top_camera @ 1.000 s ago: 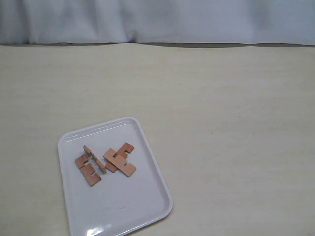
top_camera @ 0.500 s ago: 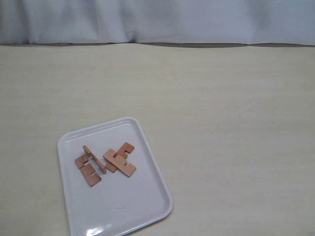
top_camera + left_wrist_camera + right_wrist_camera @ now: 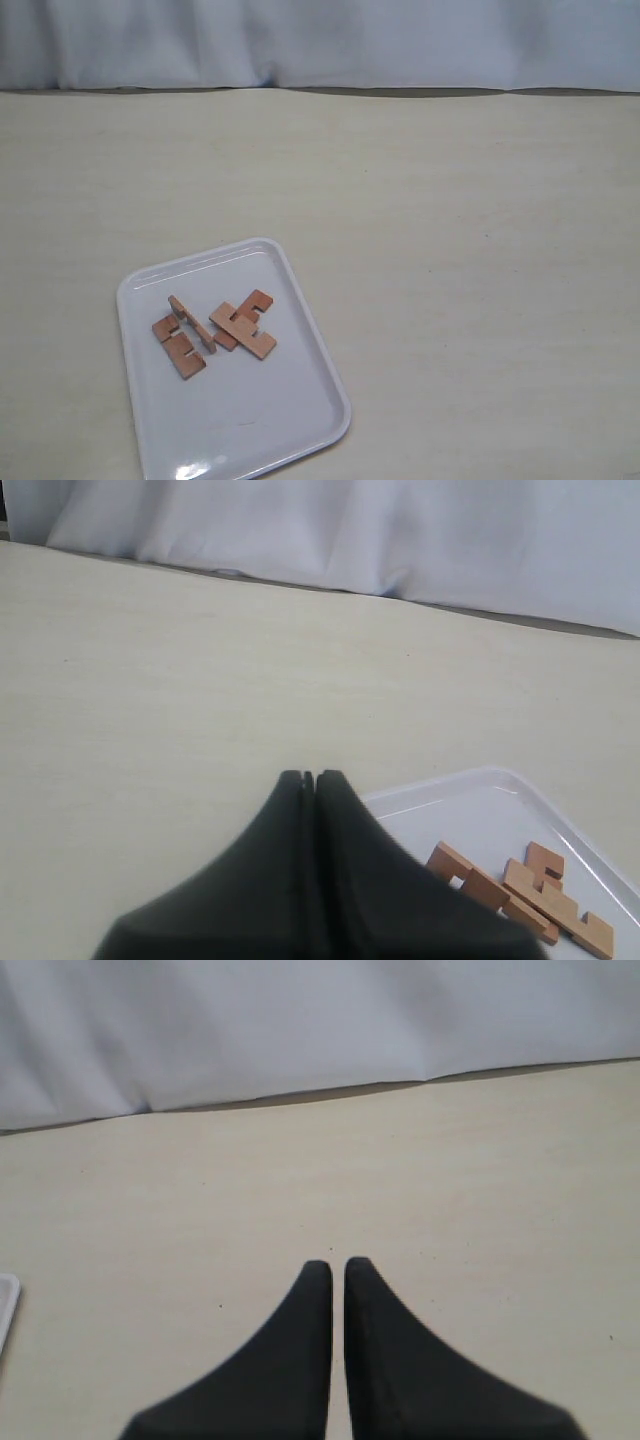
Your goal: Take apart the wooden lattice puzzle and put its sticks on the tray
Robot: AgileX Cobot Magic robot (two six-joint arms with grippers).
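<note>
The white tray (image 3: 240,420) lies at the front left of the table. On it rest the reddish-brown sticks in two small heaps, one at the left (image 3: 180,335) and one beside it (image 3: 243,325); no assembled lattice puzzle shows. The left wrist view sees the tray (image 3: 470,810) and some sticks (image 3: 540,900) past my left gripper (image 3: 308,778), which is shut with nothing in it. My right gripper (image 3: 338,1265) is shut and empty over bare table, with a tray corner (image 3: 5,1310) at the picture's edge. Neither arm appears in the exterior view.
A pale beige tabletop (image 3: 450,250) stretches around the tray. A white cloth backdrop (image 3: 320,40) hangs along the far edge.
</note>
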